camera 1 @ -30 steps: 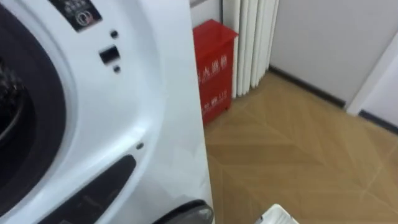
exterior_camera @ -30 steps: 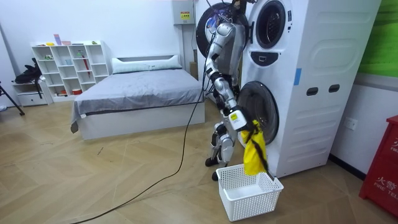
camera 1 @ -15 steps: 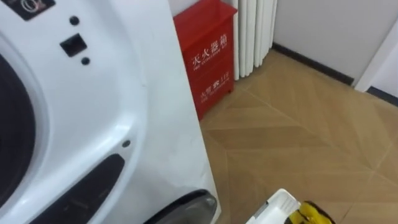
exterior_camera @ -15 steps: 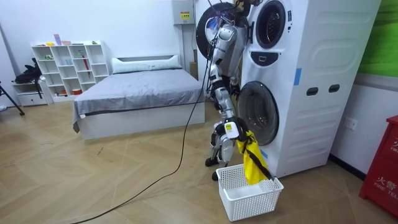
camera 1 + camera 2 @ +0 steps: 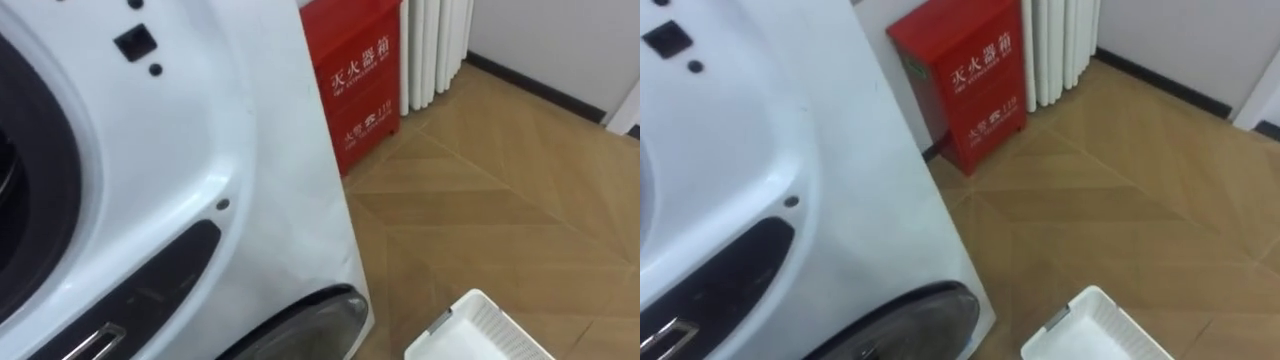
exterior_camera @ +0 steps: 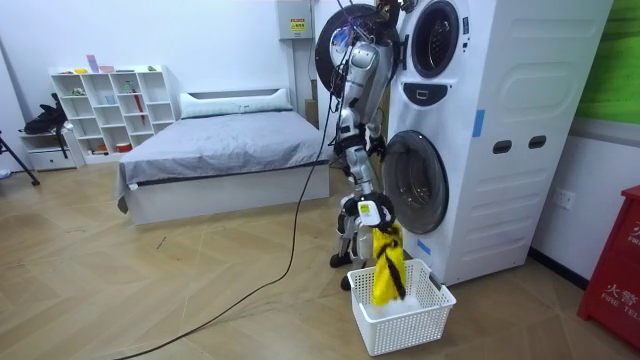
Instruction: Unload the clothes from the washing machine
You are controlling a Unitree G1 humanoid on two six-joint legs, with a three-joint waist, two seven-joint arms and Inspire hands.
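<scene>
Hanging below the right hand (image 6: 371, 212), whose fingers grip its top, the yellow cloth (image 6: 386, 268) dips into the white basket (image 6: 402, 324) directly beneath it.

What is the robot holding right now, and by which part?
The right hand grips a yellow garment by its top end; the rest hangs down into the white basket.

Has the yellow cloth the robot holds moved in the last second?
Yes. In the room view the yellow cloth, held by the right hand, has come down: its lower end now hangs inside the white basket.
</scene>
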